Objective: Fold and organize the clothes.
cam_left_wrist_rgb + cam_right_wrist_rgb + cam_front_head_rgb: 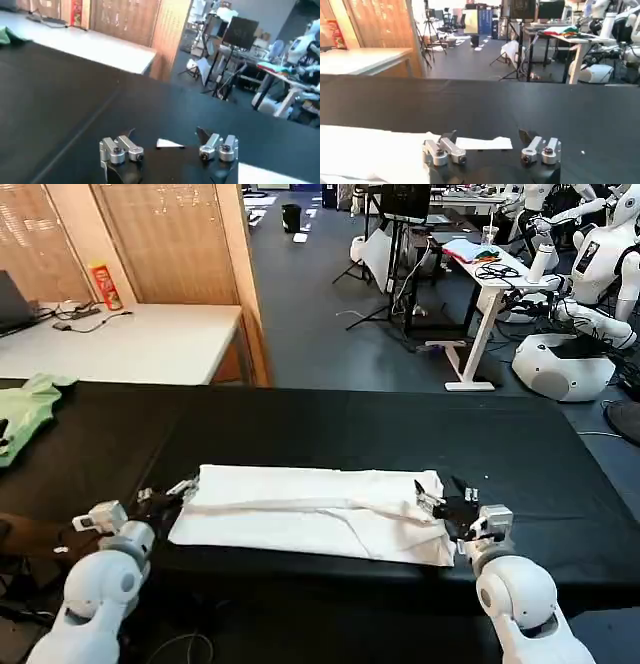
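While the head view shows the white T-shirt (pixel 320 512) folded into a long band on the black counter (pixel 330 424), its print is hidden. Left gripper (pixel 167 145) and right gripper (pixel 490 142) each sit fingers apart at a cloth end.

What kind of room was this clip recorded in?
Most likely a robotics lab or workshop. White humanoid robots stand at the back, camera tripods and a cluttered white desk fill the floor, and the white T-shirt lies on a black table.
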